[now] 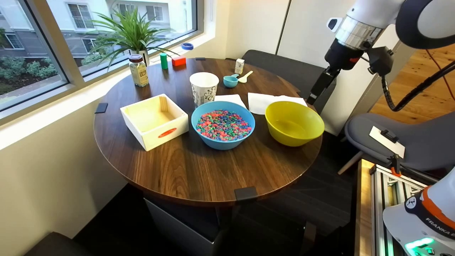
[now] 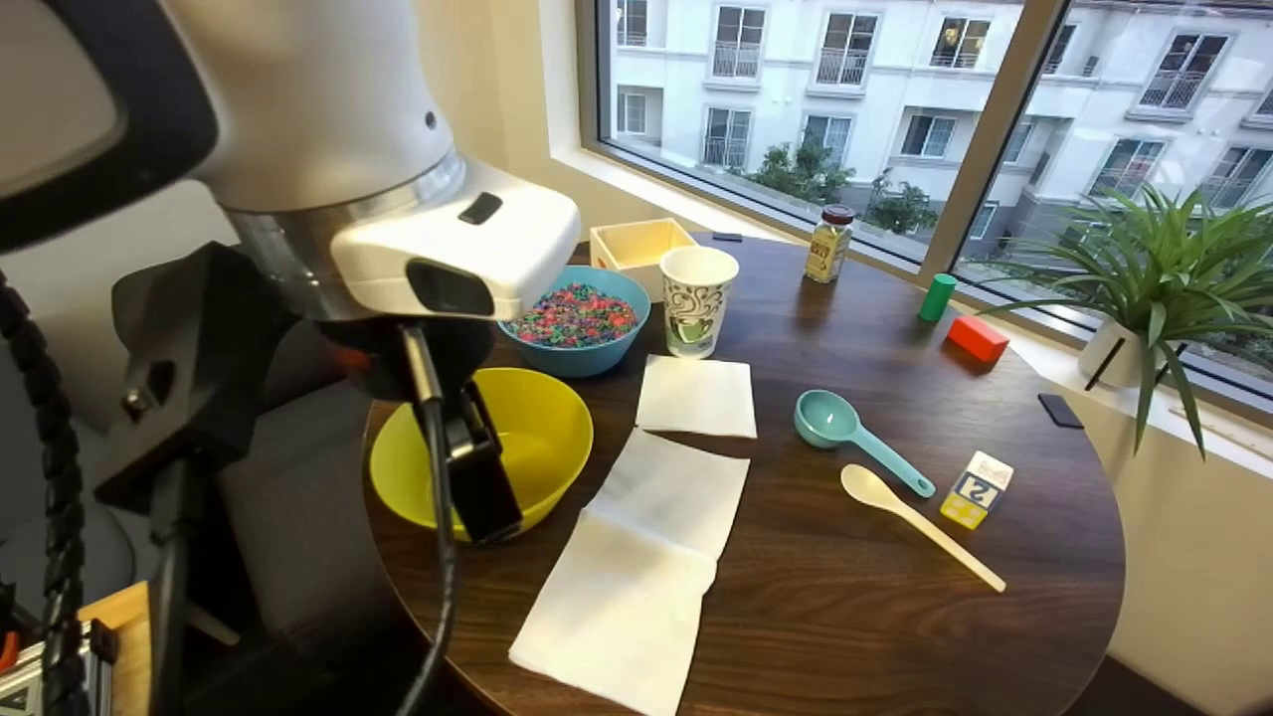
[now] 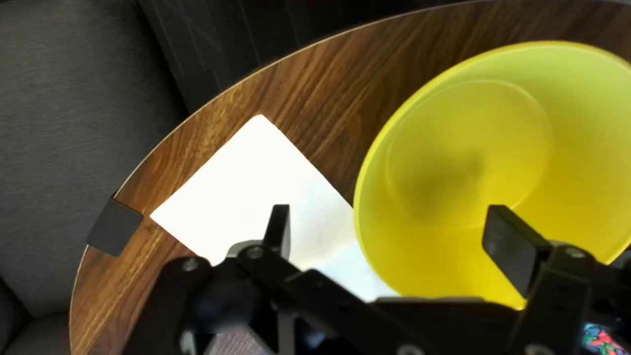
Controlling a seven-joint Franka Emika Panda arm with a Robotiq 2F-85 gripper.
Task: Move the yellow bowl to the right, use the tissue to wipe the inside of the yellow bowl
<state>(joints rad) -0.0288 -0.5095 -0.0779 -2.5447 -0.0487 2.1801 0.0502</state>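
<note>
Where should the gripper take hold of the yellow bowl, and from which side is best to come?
Probably by the rim of the yellow bowl, on the side facing the white tissue, coming from above, one finger inside, one outside. The bowl stands upright and looks too wide to span, but its rim is thin; in the wrist view the open gripper appears across it.

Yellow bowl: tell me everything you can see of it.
The yellow bowl is round, smooth and apparently plastic, its plain wall flaring from a round base to a wide rim. It stands upright on the wooden table, near the edge and apart from the blue bowl, with nothing visible inside but shading. Whether it touches the creased tissue is unclear.
</note>
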